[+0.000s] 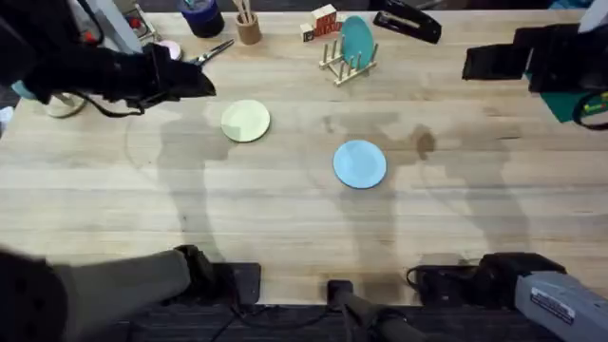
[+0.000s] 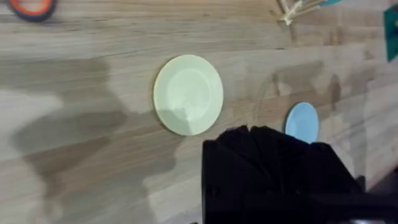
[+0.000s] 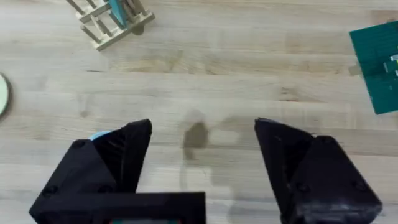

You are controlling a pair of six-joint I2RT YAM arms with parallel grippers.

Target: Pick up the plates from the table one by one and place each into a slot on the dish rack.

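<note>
Cream-yellow, the first plate (image 1: 246, 122) lies flat on the table (image 1: 285, 209), left of the middle and nearer the far edge. Our left gripper (image 1: 195, 81) hangs just beyond it toward the far left corner; its fingers are closed. The plate looks thin, stiff and light, likely smooth-glazed, so we judge it slippery; lying flat, it offers only its rim, and we would pinch there, one finger sliding under the edge.

Further right, near the middle of the table, the light blue plate (image 1: 360, 163) also lies flat, well apart from the first. Beyond it, at the far edge, stands the wooden dish rack (image 1: 348, 63) with a darker teal plate (image 1: 357, 40) upright in one slot. At the far right our right gripper (image 3: 202, 149) hovers with fingers spread wide, holding nothing.
</note>
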